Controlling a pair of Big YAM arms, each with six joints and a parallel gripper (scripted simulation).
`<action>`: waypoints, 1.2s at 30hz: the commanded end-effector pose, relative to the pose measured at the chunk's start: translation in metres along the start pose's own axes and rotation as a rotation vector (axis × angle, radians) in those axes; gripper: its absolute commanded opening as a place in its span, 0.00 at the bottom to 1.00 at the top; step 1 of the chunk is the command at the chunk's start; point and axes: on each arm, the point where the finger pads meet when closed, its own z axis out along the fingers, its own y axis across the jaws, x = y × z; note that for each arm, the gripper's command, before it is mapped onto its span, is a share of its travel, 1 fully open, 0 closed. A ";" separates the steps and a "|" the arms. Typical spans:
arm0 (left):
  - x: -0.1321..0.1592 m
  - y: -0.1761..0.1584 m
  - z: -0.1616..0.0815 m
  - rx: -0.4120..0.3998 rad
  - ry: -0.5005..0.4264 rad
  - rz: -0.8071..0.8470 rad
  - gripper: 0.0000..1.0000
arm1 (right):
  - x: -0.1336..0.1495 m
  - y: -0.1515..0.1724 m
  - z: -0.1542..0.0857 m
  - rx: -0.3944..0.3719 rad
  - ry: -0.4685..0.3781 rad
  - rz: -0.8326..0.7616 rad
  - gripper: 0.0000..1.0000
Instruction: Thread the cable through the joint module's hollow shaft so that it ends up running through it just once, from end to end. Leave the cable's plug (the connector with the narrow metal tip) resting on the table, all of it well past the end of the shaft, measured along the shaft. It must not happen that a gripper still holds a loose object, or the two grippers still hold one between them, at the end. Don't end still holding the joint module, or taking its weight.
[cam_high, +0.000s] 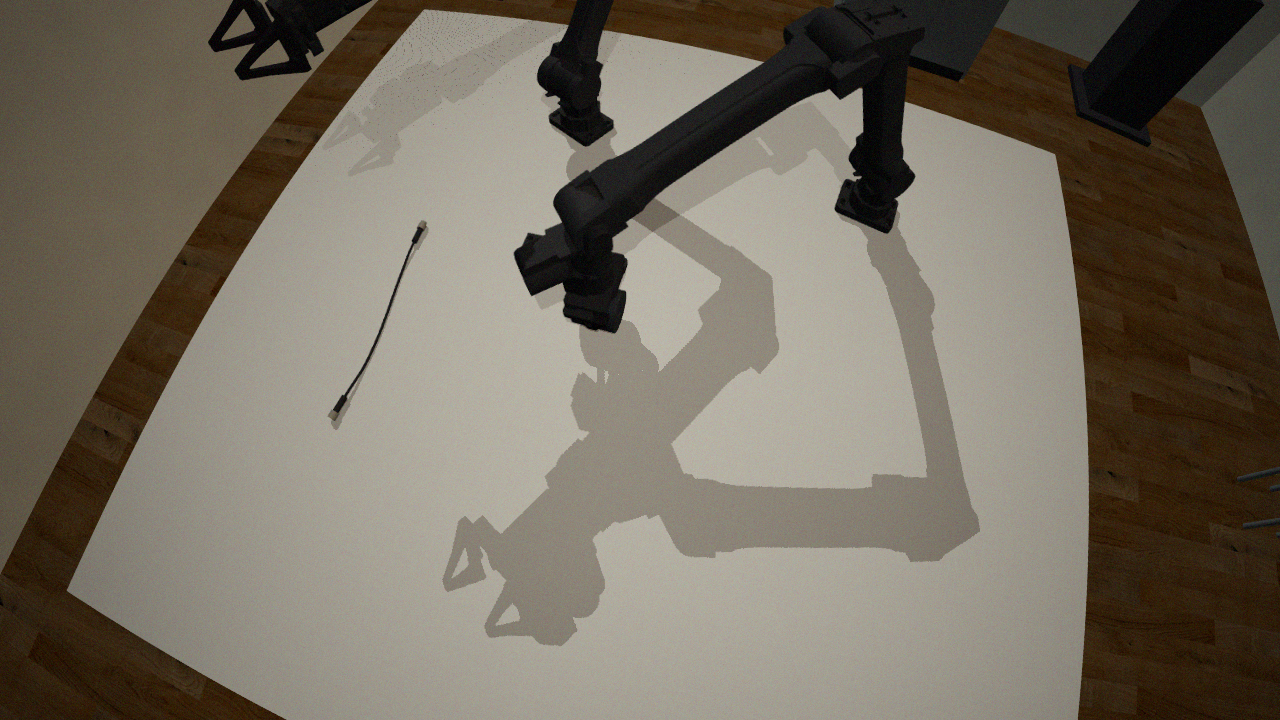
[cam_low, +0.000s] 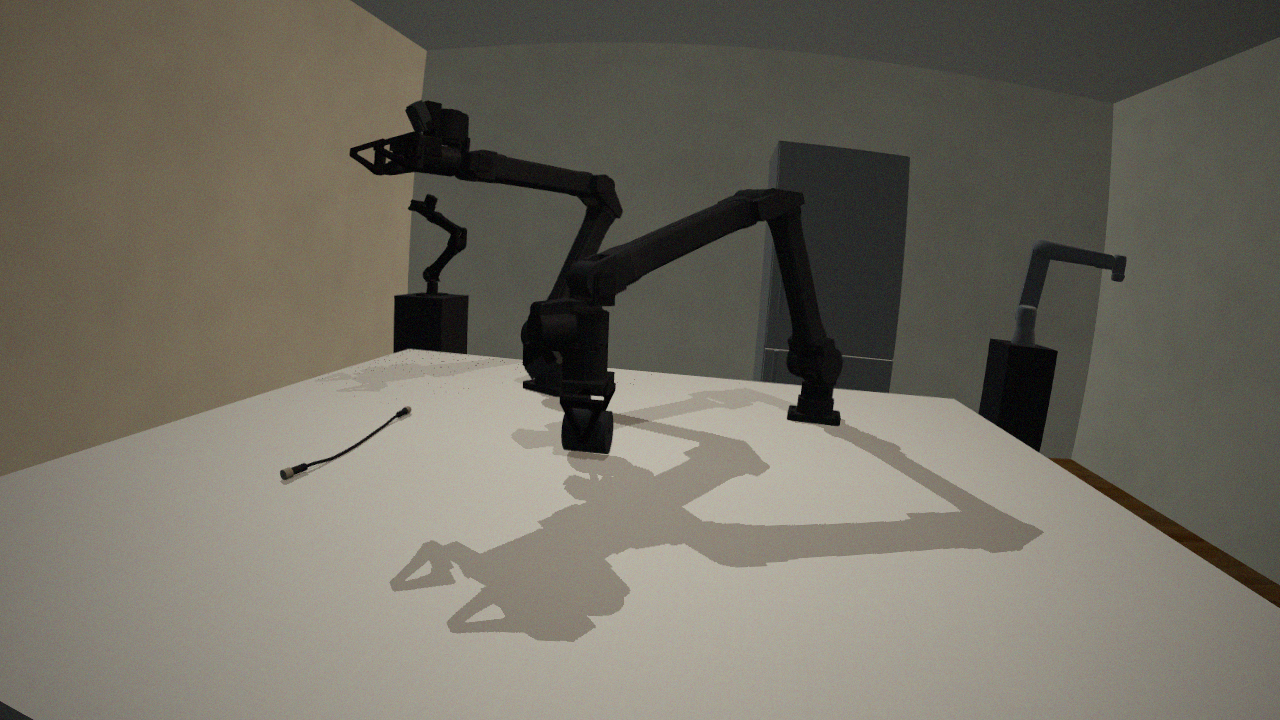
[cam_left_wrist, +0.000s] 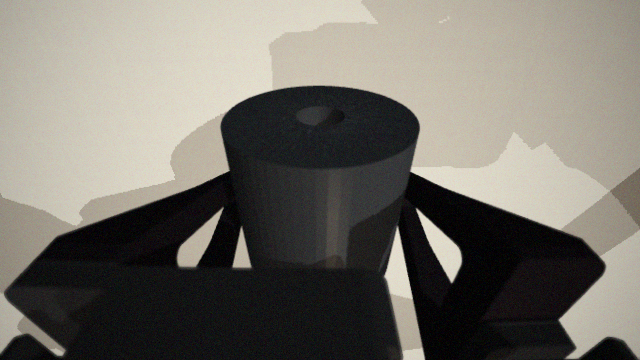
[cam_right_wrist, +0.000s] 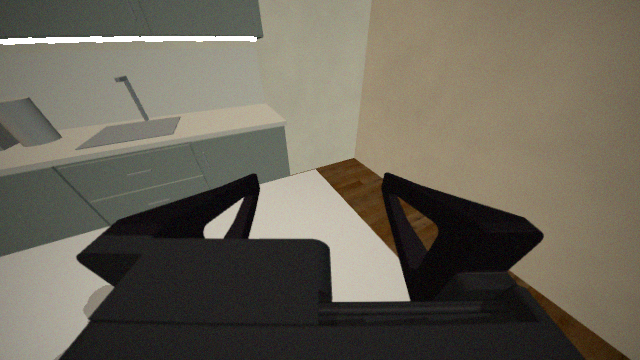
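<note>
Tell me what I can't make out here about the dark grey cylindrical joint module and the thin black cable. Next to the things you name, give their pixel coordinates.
- Joint module's (cam_high: 609, 311) (cam_low: 584, 429) (cam_left_wrist: 320, 220) far end: left wrist view, hidden by its own body.
- Whether its bore is open right through: left wrist view, interior too shadowed.
- Which cable (cam_high: 385, 319) (cam_low: 347, 447) end has the narrow metal tip: top view, too small.

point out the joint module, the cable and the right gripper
joint module (cam_high: 609, 311) (cam_low: 583, 431) (cam_left_wrist: 320, 215): top, exterior, left wrist; side
cable (cam_high: 384, 320) (cam_low: 353, 445): top, exterior; cord
right gripper (cam_right_wrist: 321, 181): right wrist; between fingertips
</note>
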 end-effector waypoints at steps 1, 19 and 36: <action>-0.024 0.024 -0.077 -0.114 -0.117 -0.014 0.70 | -0.014 0.002 -0.002 -0.002 -0.030 -0.006 0.96; -0.025 0.022 -0.077 -0.109 -0.117 -0.012 0.70 | -0.014 0.002 -0.002 -0.002 -0.030 -0.006 0.96; -0.026 0.020 -0.077 -0.106 -0.116 -0.010 0.70 | -0.014 0.002 -0.002 -0.002 -0.030 -0.006 0.96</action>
